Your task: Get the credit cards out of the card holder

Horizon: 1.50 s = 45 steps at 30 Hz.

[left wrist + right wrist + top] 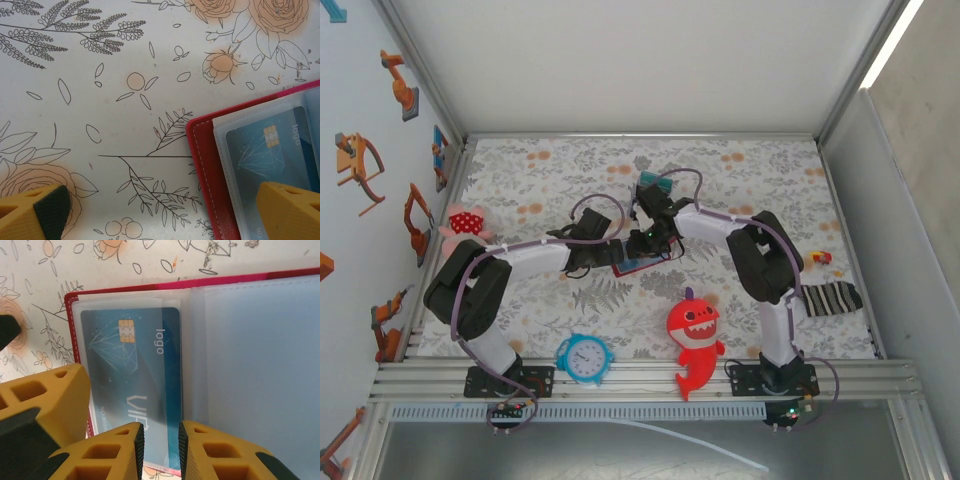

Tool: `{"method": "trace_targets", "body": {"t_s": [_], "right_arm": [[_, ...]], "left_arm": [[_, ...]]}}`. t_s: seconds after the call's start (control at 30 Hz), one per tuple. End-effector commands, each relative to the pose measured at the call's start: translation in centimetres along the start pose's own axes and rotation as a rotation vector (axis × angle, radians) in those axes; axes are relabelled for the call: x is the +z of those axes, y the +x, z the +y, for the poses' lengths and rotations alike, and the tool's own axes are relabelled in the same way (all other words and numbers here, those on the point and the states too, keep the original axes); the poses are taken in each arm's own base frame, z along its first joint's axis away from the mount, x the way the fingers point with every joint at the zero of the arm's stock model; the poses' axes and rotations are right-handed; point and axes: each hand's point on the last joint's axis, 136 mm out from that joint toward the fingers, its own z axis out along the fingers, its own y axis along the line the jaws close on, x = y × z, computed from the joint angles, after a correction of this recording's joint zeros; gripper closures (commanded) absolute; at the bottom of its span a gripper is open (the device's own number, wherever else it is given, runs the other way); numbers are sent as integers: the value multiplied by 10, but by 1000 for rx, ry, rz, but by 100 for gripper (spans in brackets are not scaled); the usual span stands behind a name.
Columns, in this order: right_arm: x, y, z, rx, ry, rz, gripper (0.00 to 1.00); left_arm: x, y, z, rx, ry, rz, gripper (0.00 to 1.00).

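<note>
Overhead, I see the card holder (632,269) lying in the middle of the surface (750,180). Left wrist: my left claw (160,212) gapes wide and empty, with one finger over the sleeved blue credit card (270,150). Right wrist: my right claw (161,450) is nearly closed at that card's edge, but I cannot tell if it is gripping.

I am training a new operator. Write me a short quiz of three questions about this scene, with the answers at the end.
1. True or false: the blue plastic card with a gold chip lies loose on the floral tablecloth.
2. How do the jaws of the left claw stand? A) wide open B) shut on the card C) shut on the tablecloth
3. Fill in: in the top view, the red toy with white teeth near the right arm's base is a ____.
Key: 1 false, it sits in a clear sleeve of the open dark red leather-like card holder; 2 A; 3 shark.
</note>
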Motion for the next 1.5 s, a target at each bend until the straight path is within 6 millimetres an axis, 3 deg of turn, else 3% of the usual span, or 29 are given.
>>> {"method": "trace_targets", "body": {"t_s": [0.0, 0.37, 0.6, 0.87, 1.17, 1.47], "right_arm": [[-4, -10, 7, 2, -25, -14, 75], [10, -4, -5, 33, 2, 24, 75], [11, 0, -9, 44, 6, 33, 75], [12, 3, -11, 55, -4, 36, 76], [14, 5, -14, 72, -17, 40, 75], [23, 4, 2, 119, -182, 31, 76]], "left_arm": [[5, 16, 15, -4, -60, 49, 3], [1, 17, 19, 17, -76, 51, 3], [12, 28, 25, 40, -104, 96, 3], [14, 34, 46, 135, -244, 124, 3], [12, 35, 51, 198, -325, 131, 3], [12, 35, 44, 213, -302, 135, 3]]}}
